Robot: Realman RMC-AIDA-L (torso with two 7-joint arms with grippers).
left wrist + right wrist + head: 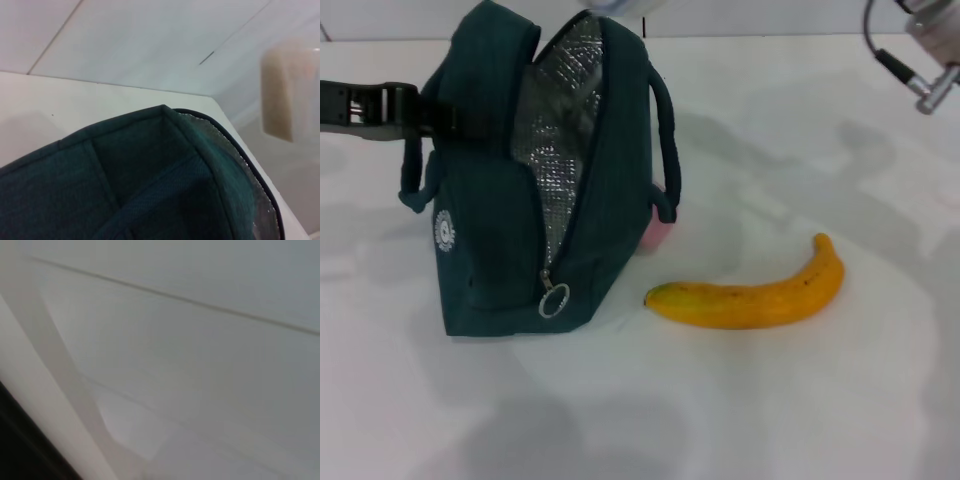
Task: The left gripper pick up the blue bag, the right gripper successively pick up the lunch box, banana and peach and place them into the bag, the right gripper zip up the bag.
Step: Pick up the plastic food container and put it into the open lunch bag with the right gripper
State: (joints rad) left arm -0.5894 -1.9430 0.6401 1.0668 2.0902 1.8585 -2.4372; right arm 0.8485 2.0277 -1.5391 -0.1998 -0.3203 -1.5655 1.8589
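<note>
Left gripper [420, 115] was clamped on the blue bag [485, 200] at its 9 o'clock side, at the handle, holding it upright with the mouth open and the foil lining [560, 130] showing. Right gripper, its wrist joint [930, 60] showing at 1 o'clock, was holding the lunch box above the bag. Banana [750, 295] lay on the table [770, 420] at 4 o'clock of the bag, near it, not touching. Peach [658, 232] was mostly hidden behind the bag, probably touching it. Lunch box only partly seen, not yet inside.

Risks: mouth is narrow, so the long banana could catch the zipper edge. Reaching for the peach could nudge the bag. A one-sided hold may let the bag swing.
</note>
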